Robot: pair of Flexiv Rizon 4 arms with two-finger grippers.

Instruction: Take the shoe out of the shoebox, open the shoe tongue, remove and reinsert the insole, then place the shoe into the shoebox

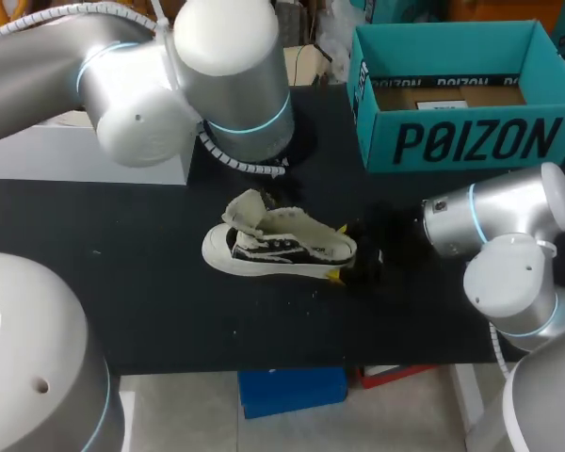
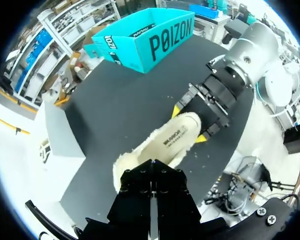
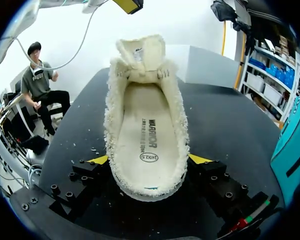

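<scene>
Shoe (image 1: pixel 278 247) lying upright at the surface's (image 1: pixel 122 282) middle, tongue folded open, right gripper (image 3: pixel 149 161) clamping its heel from 2 sides, left gripper (image 2: pixel 151 176) hanging over the toe end, shut, shoebox (image 1: pixel 471 141) sitting at the far right corner.

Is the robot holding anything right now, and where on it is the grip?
The right gripper holds the shoe by its heel end, a yellow-tipped finger on each side. The left gripper holds nothing.
</scene>
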